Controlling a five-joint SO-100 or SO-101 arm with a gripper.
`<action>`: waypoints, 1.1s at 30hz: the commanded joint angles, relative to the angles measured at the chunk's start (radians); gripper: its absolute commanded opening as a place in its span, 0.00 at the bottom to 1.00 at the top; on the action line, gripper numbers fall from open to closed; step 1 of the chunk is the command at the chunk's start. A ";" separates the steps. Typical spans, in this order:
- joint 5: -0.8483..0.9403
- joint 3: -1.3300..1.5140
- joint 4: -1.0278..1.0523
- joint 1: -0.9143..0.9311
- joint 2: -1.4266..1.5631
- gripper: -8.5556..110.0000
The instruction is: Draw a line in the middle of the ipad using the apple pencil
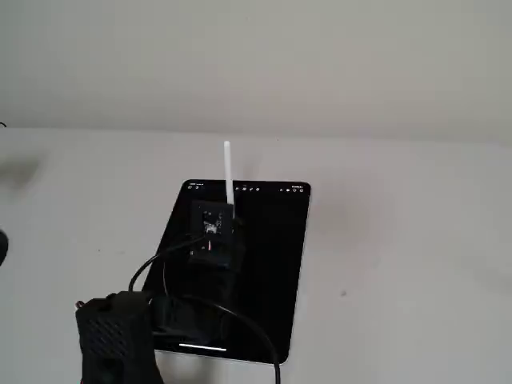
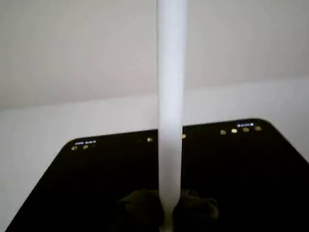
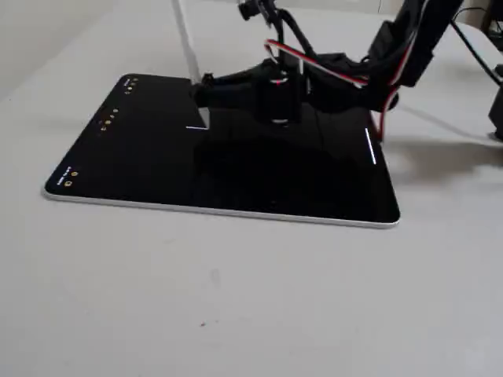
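Its toolbar icons to the gripper's left in a fixed view, the ipad lies flat on the table beneath the arm. The gripper is clamped around the apple pencil, holding it upright, apparently so the tip can press the glass. A short white line shows at the tip, just below the gripper, so drawing appears barely begun.

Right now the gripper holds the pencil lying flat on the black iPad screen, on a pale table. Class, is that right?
Not quite. The pencil stands roughly upright in the gripper, tip at the iPad screen, not lying flat; both fixed views show this. The screen is black and the table pale, as stated.
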State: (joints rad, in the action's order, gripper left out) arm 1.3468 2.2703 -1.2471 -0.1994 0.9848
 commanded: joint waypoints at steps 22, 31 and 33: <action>0.000 0.383 -0.267 0.003 0.103 0.07; 0.000 0.397 -0.288 0.008 0.097 0.07; -0.002 0.397 -0.288 0.008 0.095 0.07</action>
State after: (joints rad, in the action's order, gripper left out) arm 1.3468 2.6538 -1.5263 -0.1994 1.0569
